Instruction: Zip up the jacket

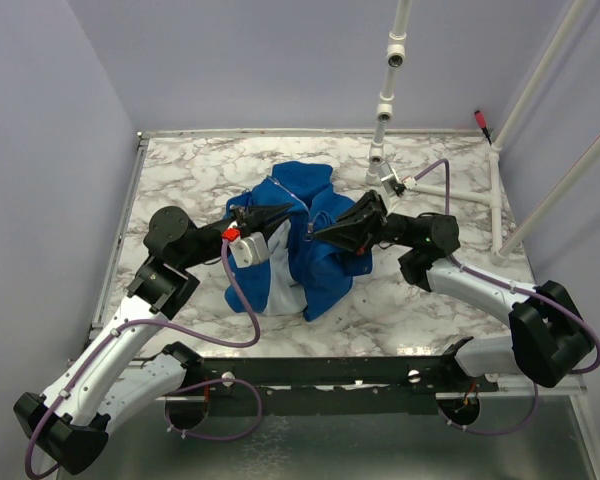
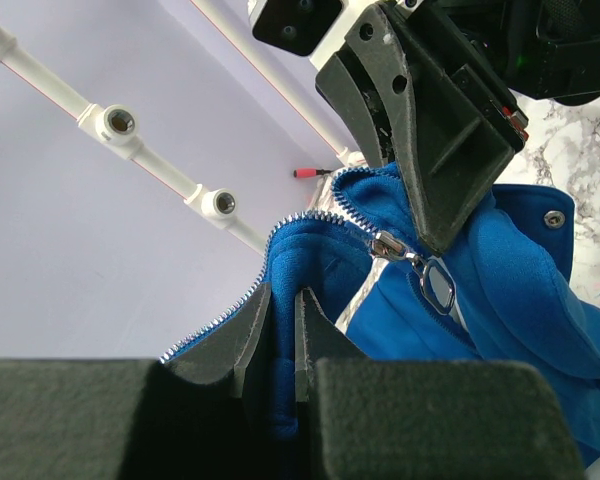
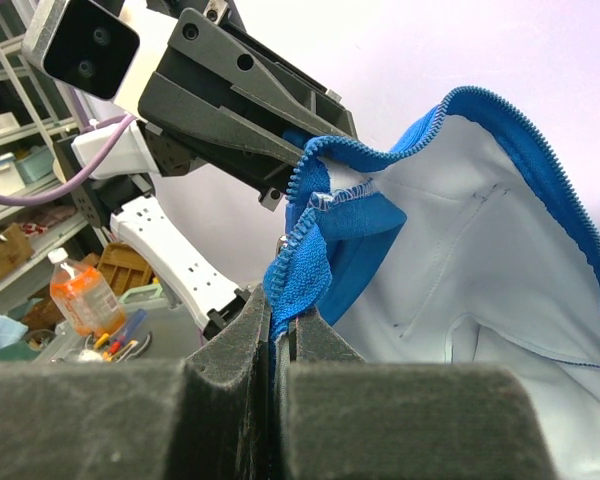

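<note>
The royal-blue jacket hangs bunched above the middle of the marble table, held up between both grippers, its pale lining facing the right wrist camera. My left gripper is shut on a blue zipper edge. My right gripper is shut on the other zipper edge. In the left wrist view the metal zipper slider and pull hang just below the right gripper's fingers. The zipper teeth are apart.
A white pipe frame stands at the back of the table, with more pipes at the right. A purple cable loops below the left gripper. The marble table has a raised rim.
</note>
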Controlling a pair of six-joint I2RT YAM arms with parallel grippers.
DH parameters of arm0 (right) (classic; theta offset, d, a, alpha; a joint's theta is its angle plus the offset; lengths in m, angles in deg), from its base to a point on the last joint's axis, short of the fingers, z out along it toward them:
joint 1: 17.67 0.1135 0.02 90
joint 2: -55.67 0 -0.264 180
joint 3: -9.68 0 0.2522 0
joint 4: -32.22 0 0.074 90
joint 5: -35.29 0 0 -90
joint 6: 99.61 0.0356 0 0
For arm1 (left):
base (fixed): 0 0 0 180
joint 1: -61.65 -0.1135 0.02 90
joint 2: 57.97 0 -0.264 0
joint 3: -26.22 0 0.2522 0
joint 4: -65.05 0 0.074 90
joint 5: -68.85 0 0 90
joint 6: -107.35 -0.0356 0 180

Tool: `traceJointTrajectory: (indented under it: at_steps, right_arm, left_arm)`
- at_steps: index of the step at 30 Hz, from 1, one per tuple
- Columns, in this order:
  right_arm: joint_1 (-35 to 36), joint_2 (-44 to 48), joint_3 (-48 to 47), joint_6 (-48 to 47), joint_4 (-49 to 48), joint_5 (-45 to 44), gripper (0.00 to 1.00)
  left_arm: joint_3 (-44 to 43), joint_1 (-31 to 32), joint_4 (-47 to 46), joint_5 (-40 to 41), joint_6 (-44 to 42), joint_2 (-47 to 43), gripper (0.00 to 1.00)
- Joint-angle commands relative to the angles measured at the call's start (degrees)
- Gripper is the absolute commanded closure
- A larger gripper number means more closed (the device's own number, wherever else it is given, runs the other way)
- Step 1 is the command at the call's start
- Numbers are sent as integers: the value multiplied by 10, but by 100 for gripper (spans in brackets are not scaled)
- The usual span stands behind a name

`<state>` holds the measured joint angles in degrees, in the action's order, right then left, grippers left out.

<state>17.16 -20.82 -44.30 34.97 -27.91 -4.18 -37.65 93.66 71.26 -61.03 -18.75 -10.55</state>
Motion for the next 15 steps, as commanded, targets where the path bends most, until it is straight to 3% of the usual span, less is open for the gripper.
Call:
traceJointTrajectory:
  at_steps: [1, 15]
  right_arm:
    - [5, 5, -19, 3, -27, -18, 99]
    - [5, 19, -14, -14, -12, -44, 99]
  left_arm:
    - [-7, 2, -19, -15, -9, -11, 100]
    - [-8, 2, -12, -22, -12, -11, 100]
